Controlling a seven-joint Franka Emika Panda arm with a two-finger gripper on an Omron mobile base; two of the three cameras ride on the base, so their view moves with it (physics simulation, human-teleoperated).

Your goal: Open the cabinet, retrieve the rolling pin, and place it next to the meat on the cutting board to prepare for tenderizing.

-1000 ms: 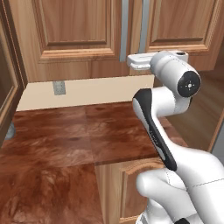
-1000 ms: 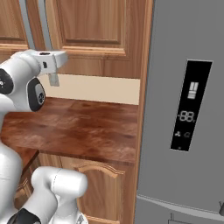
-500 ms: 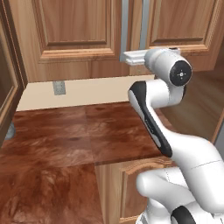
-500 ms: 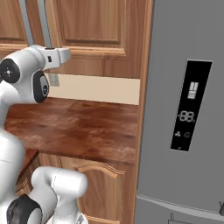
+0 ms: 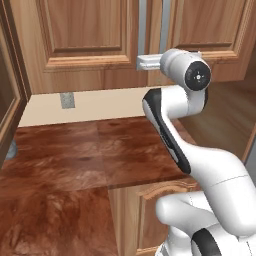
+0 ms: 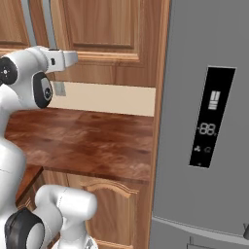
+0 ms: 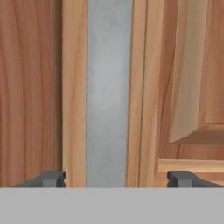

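Between our two small dark fingertips [image 7: 117,178] stands a long vertical grey metal bar handle [image 7: 109,92], and we have the jaws spread to either side of it, one tip [image 7: 51,178] left of the bar and the other well to its right, neither touching it. From the base cameras we see our white gripper [image 5: 148,63] held level at the lower part of the medium-brown wooden wall cabinet with raised-panel doors [image 5: 90,40], right at the seam where the two doors meet and a pair of grey bars runs side by side.

We judge that we are at the very first step: taking hold of the handle so the cabinet can be opened. Both doors look shut, so the rolling pin must be inside, out of sight behind them. Below lies the reddish-brown polished countertop [image 5: 75,155], with a beige backsplash carrying a small grey wall outlet [image 5: 67,100], and to the right the tall grey refrigerator with a dark display panel [image 6: 209,121].

Next we need to pinch the bar firmly, then pull back along the door's arc, keeping the wrist free to turn with the hinge.
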